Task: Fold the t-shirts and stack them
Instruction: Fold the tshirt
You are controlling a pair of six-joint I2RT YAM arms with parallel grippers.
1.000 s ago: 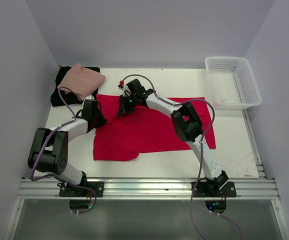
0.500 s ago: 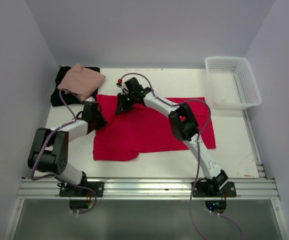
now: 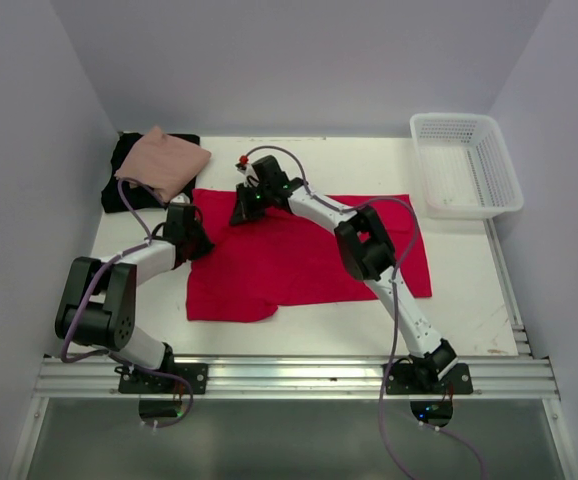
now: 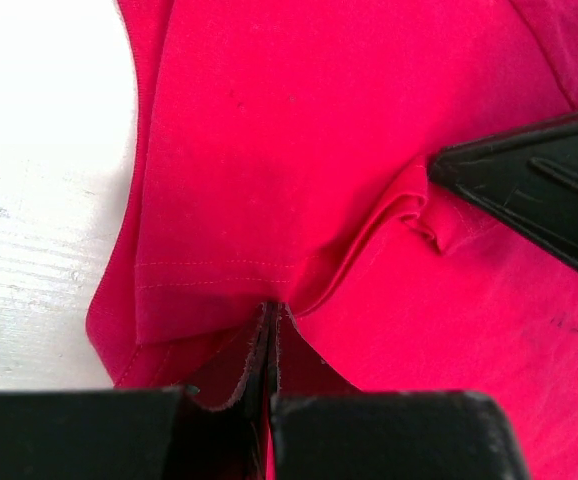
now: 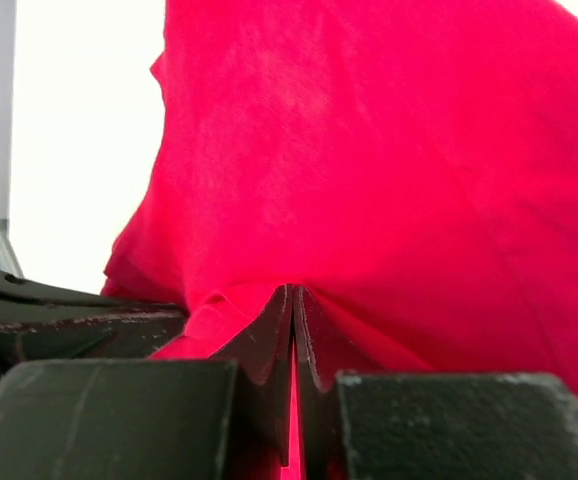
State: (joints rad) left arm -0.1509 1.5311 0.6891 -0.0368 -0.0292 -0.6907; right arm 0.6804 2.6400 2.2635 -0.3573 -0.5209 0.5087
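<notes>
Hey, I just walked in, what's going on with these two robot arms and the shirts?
Both arms are working on the red t-shirt, which lies spread on the table. The left gripper is pinched shut on cloth at the shirt's left edge. The right gripper is pinched shut on cloth short of its far edge, near the left end. The salmon-pink t-shirt lies folded on top of the black t-shirt at the far left corner. A white basket sits at the far right.
</notes>
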